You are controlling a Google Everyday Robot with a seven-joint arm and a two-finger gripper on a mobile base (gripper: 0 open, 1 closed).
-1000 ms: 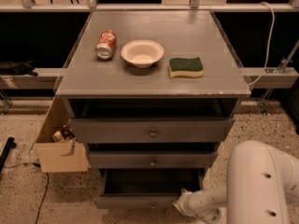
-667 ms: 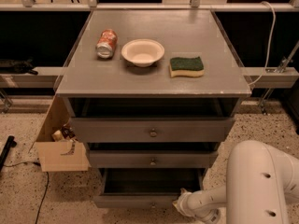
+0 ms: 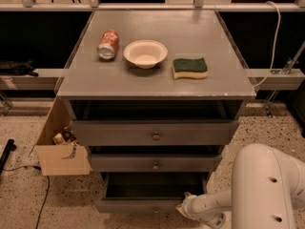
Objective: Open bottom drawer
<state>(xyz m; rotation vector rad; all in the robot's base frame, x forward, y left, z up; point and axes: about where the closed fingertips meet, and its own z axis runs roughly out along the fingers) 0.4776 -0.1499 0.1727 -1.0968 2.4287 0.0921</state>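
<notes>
Camera view, one frame.

- Gripper [image 3: 183, 205]: low at the frame's bottom edge, at the right end of the bottom drawer's front panel, touching or just beside it. Cannot tell whether it is released or clenched on anything. White arm [image 3: 259, 187] runs off to its right and fills the lower right corner.
- Bottom drawer [image 3: 151, 185]: just left of and behind the gripper, pulled out; plain dark grey inside shows from above.
- Floor [image 3: 19, 202]: speckled terrazzo, level with the gripper on both sides. Thin black cable [image 3: 44, 200] trails across it, well to the left.
- Cardboard box [image 3: 61, 152]: left of and above the gripper, open-topped, against the cabinet's left side, small items inside, too small to name.
- Middle drawer [image 3: 155, 163]: directly above the bottom drawer, round knob at centre.
- Top drawer [image 3: 155, 133]: above that, wider front, dark gap over it.
- Counter [image 3: 157, 82]: grey flat top, farther up and back from the gripper. On it, well apart from the gripper: green-and-yellow sponge [image 3: 189, 67] nearly straight above, white bowl [image 3: 145, 54] to the sponge's left, red can [image 3: 108, 44] on its side left of the bowl.
- Behind: dark recess, pale horizontal rail [image 3: 279, 78], white cord [image 3: 274, 32] hanging at far right.
</notes>
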